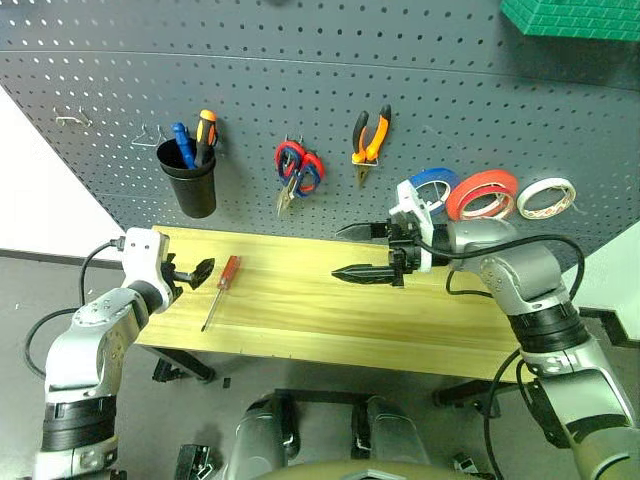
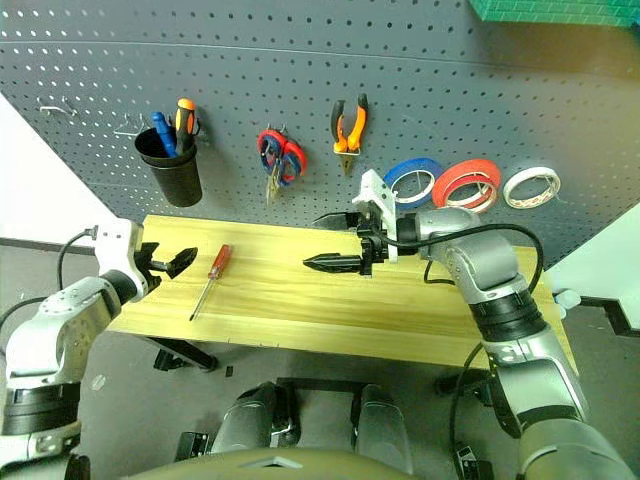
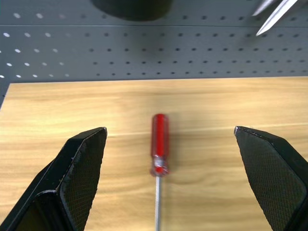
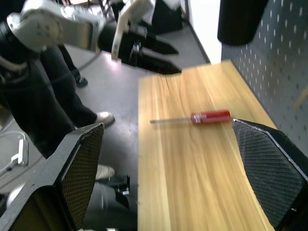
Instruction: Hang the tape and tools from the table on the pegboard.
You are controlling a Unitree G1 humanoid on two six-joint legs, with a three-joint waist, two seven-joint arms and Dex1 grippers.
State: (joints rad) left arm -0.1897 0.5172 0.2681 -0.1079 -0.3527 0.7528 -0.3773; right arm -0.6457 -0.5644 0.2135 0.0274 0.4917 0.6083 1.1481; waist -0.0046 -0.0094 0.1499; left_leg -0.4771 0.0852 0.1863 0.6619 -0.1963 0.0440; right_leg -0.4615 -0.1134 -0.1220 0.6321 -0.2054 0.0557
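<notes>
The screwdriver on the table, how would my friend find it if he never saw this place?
Look at the yellow wooden table under the grey pegboard. Near its left end lies one screwdriver, flat on the wood. It has a red handle and a thin metal shaft, and unlike the other two screwdrivers, it isn't standing in the black cup.

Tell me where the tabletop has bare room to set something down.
The table is bare along its front edge and from the red-handled screwdriver across to the right hand, which hangs open above it. Tightest spot: the left end, between the open left hand and the screwdriver.
</notes>
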